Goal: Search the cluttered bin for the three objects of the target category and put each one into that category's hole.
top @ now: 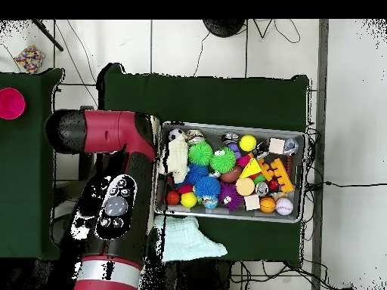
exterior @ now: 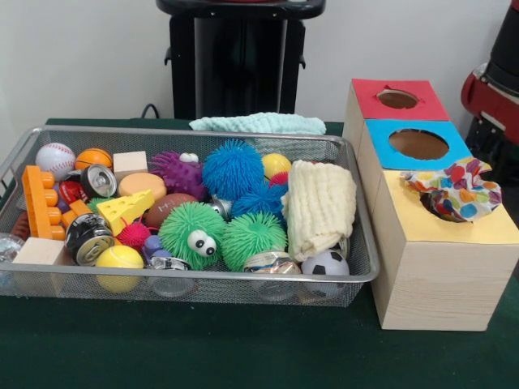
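My arm [top: 113,204] is lying across the left side of the overhead view, covering the wooden box beneath it, and my gripper is showing in neither view, so I cannot tell how wide it is or whether it is holding anything. In the front view only a red and black piece of me is poking in at the right edge.

The polka-dot cloth [exterior: 452,188] is sitting bunched over the hole [exterior: 439,206] in the yellow top, hiding most of its opening. How far down it is hanging is hard to make out.

In the basket [exterior: 203,278], a cream cloth [exterior: 319,207] is lying folded at the right end, touching the soccer ball [exterior: 325,263]. A pale green cloth [exterior: 258,123] is resting on the table behind the basket, its lower edge cut off by the rim.
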